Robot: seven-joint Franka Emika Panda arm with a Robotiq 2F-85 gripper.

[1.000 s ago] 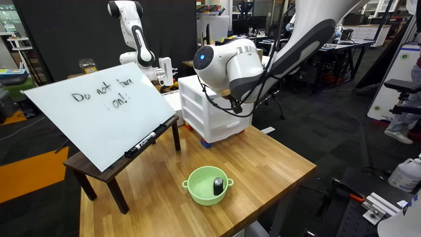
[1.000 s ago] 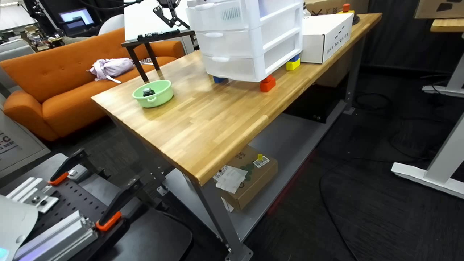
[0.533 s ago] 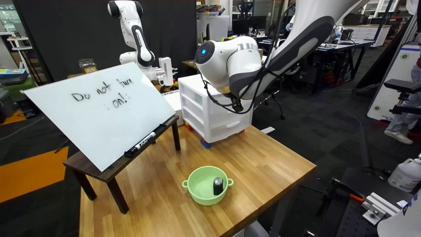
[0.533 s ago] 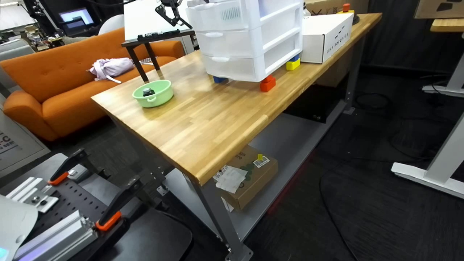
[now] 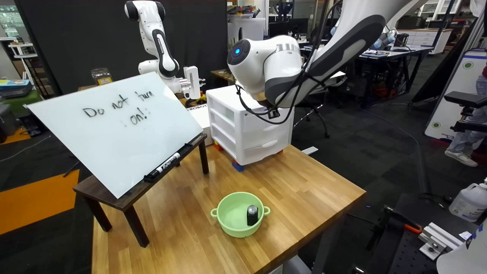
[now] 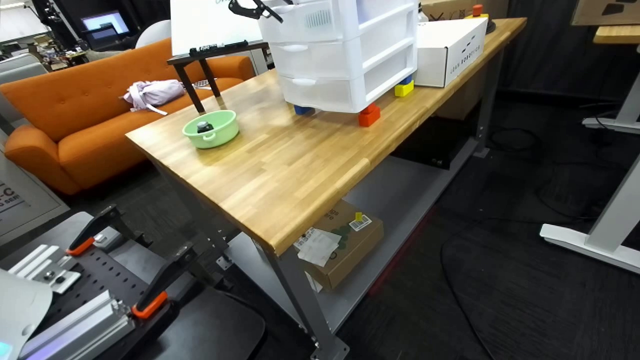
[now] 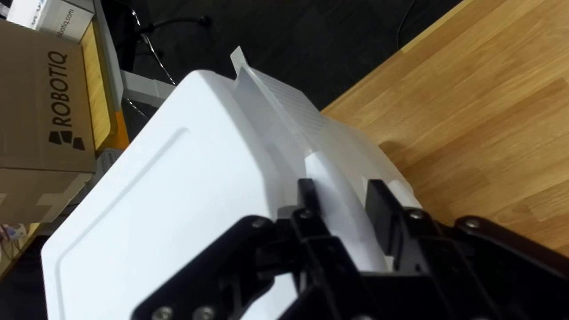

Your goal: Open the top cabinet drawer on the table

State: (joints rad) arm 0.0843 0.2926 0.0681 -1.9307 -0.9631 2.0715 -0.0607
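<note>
The cabinet [image 5: 228, 129] is a white box of stacked drawers on the wooden table [image 5: 186, 220]. Its top cabinet drawer [image 6: 312, 25] has a translucent front and a white handle [image 7: 335, 206]. In the wrist view my gripper [image 7: 341, 189] has this handle between its black fingers. One finger lies close along the handle; beside the other I cannot tell contact from a narrow gap. A shaded strip separates the cabinet's top edge from the drawer front, so whether the drawer stands ajar is unclear. My arm partly covers the drawer front in an exterior view, while the fingers [image 6: 272, 14] show in an exterior view.
A pale green bowl [image 5: 228, 228] holding a dark object stands in front of the cabinet. A whiteboard [image 5: 95, 133] leans on a dark stand beside it. Behind the cabinet sits a white box [image 6: 450, 55]. Cables [image 5: 279, 121] loop below my wrist. Another arm [image 5: 161, 53] stands behind.
My gripper has moved in against the top drawer's front. Its fingers have drawn closer together. The cabinet and bowl have stayed in place.
</note>
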